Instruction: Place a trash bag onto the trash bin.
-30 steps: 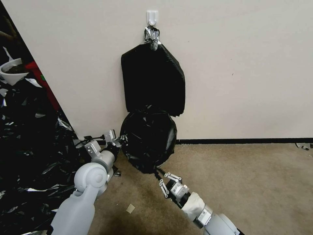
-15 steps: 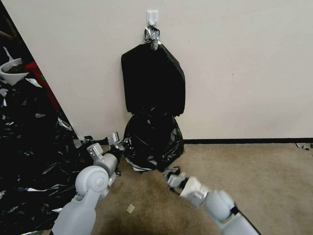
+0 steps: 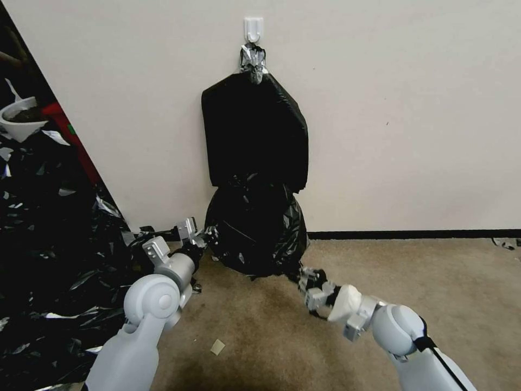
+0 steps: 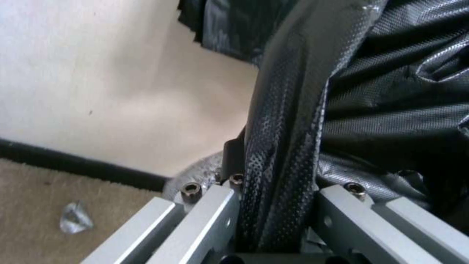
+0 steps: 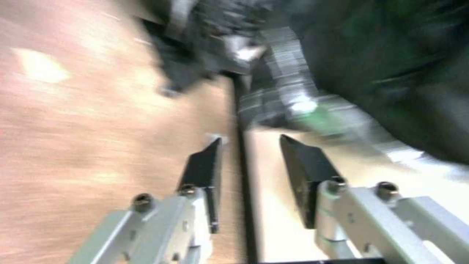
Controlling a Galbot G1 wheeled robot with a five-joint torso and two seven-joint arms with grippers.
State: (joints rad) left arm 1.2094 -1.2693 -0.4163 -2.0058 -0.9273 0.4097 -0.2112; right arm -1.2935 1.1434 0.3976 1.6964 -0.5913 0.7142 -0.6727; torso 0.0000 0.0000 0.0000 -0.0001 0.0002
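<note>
Trash bag (image 3: 255, 231) draped over bin on carpet (image 3: 412, 282) at wall base, below hanging bag stack (image 3: 254, 130). Bag fold (image 4: 281, 146) clamped by left gripper (image 3: 202, 237) fingers at bag's left side. Right gripper (image 3: 308, 282) positioned near bag's lower right, fingers (image 5: 203, 172) parted, nothing held.

No legible text, labels, brands, numbers or signs in any view.
</note>
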